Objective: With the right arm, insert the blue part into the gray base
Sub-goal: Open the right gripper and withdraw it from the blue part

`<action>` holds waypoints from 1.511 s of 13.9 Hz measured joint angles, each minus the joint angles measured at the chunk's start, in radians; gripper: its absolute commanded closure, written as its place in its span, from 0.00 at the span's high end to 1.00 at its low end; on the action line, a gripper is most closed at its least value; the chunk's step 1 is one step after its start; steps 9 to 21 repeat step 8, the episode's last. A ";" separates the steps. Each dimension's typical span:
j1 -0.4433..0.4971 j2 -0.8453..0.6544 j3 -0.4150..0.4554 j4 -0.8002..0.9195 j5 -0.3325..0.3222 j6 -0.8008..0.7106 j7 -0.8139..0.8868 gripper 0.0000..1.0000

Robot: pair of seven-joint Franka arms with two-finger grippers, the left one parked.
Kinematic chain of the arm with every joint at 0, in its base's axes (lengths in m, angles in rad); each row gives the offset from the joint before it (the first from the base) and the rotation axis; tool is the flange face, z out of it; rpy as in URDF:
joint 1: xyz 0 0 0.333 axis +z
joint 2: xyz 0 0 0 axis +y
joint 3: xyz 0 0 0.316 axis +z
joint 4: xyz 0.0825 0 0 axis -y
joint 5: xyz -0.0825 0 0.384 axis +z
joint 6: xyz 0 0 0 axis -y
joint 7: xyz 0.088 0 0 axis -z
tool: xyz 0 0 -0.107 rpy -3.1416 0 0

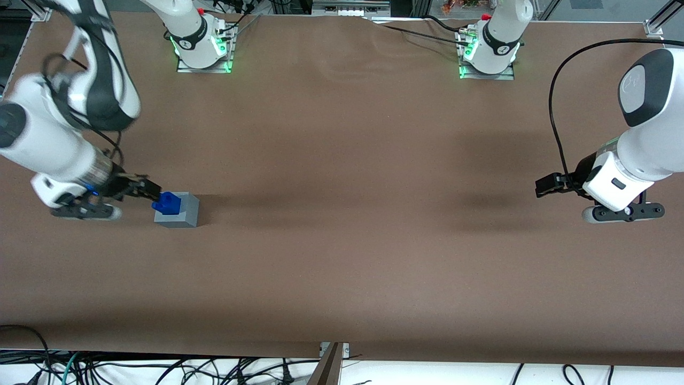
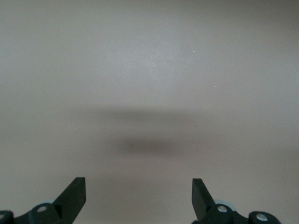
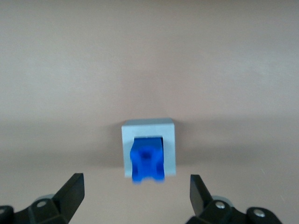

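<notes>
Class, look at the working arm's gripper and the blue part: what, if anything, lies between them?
Nothing: the open gripper has only open air between it and the blue part in the gray base, as the right wrist view shows.

The blue part (image 1: 169,203) sits in the top of the gray base (image 1: 184,215), its upper portion standing above the block's top face. The base rests on the table (image 1: 342,256) toward the working arm's end, roughly midway between the front camera's edge and the arm mounts. The right arm (image 1: 59,139) reaches in high, its gripper (image 1: 152,190) well above the blue part, fingers (image 3: 74,189) spread wide and apart from both pieces.
</notes>
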State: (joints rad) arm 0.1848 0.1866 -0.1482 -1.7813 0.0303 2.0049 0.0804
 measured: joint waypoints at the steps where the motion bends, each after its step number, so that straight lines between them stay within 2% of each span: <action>1: -0.004 -0.046 -0.007 0.044 0.000 -0.099 0.002 1.00; 3: -0.034 -0.106 -0.010 0.165 0.000 -0.321 -0.003 1.00; 5: -0.065 -0.122 -0.005 0.261 0.000 -0.452 -0.021 1.00; 21: -0.071 -0.098 0.010 0.281 0.000 -0.462 -0.034 1.00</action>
